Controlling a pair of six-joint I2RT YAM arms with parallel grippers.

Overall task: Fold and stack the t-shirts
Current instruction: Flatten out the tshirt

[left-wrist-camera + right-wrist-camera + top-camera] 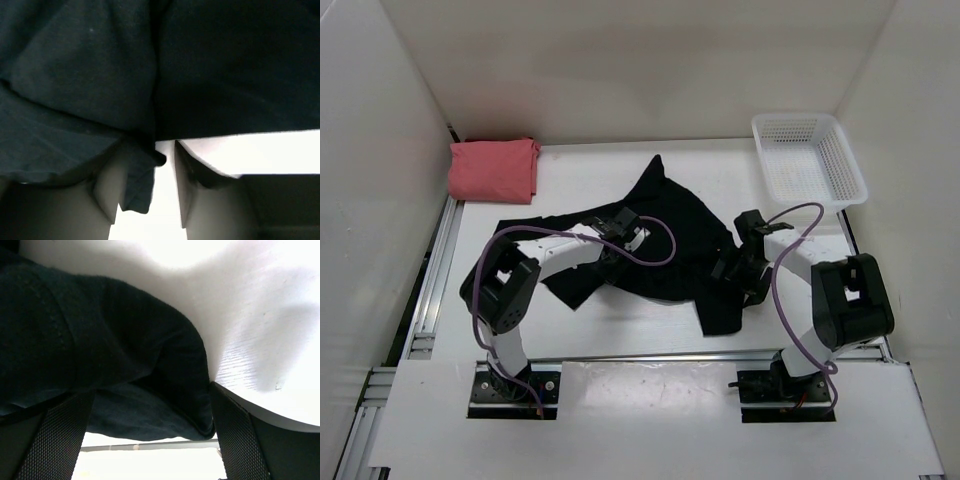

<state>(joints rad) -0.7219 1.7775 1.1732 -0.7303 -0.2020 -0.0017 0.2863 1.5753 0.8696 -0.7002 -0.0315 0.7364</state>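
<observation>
**At mid-table, both grippers low on the black t-shirt**

Across the middle of the white table (pixel 620 325) lies the black t-shirt (pixel 690 215), crumpled and unfolded. One point of cloth reaches toward the far wall and another strip trails toward the near edge.

The left gripper (pixel 620 225) sits low over the left part of this shirt. In its wrist view, its fingers (pixel 102 197) stand at a narrow gap with a hanging fold of the black cloth between them. A strip of bright table shows between that fold and the finger on the right of the view, so the jaws are not pressed together on the cloth.

The right gripper (pixel 738 268) is down at the shirt's right edge. In its wrist view, its fingers (pixel 240 440) are spread wide, with a thick bunch of black cloth lying between them. The cloth reaches the inner edge of the finger on the right of that view. These jaws are wide apart and clamp nothing.

The salmon pink t-shirt (pixel 492 170) lies folded into a compact rectangle in the far left corner, close to the wall and well apart from the black one. The white mesh basket (pixel 810 160) stands in the far right corner, beyond the right arm. A purple cable (pixel 660 255) loops over the black cloth beside the left gripper.
</observation>
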